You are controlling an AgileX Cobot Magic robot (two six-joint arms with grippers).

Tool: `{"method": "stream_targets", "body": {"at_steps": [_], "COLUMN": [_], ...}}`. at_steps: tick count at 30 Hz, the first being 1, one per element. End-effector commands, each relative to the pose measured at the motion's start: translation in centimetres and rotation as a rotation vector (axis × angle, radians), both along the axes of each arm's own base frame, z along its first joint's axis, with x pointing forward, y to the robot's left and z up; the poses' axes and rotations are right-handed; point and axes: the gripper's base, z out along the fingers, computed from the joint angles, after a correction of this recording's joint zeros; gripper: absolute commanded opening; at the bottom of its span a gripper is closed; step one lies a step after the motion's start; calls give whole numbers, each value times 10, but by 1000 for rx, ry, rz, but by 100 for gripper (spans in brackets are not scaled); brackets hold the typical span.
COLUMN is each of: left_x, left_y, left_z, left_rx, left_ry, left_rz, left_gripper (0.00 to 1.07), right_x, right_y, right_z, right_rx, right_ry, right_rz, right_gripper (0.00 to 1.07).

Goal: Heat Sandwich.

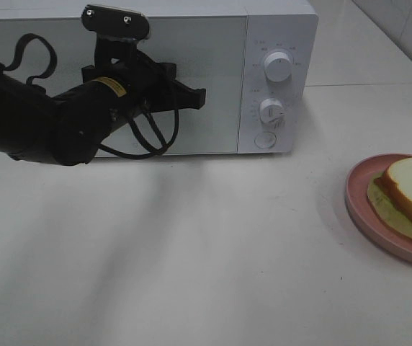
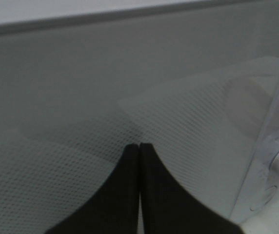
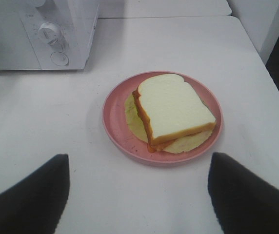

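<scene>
White-bread sandwich [image 3: 173, 109] lying flat on pink plate [image 3: 114, 117], table's right.

Staged kitchen test bench — white microwave [image 1: 148, 76] with two dials, pink plate [image 3: 115, 117] of food, bare white tabletop [image 1: 191, 259], plain walls.

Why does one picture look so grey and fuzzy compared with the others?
Left wrist view: the camera sits very near the microwave door, so its mesh and the shut left gripper look soft and dim. Right wrist view: the sandwich is sharp and evenly lit.
</scene>
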Motion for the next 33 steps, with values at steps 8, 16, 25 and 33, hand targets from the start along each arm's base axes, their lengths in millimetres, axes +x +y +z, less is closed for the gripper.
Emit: {"method": "stream_targets", "body": {"at_steps": [8,16,25,33], "left_x": [-9,-50,-93,-115], "left_y": [10,15,24,32], "left_z": [18,18,21,30], "left_rx": [-60,-24,120,198], "left_ry": [-17,65,385,563], "left_rz": [52,-10,-147,-220], "left_gripper": [0,0,98,97], "right_x": [-3,-3,-3,-3], "right_y": [0,0,0,0], "right_z": [0,0,0,0], "right_rx": [-3,-3,-3,-2], "right_ry": [-37,-37,-37,-37], "right_rz": [-3,-3,-3,-4], "right_gripper": [76,76,76,76]}}
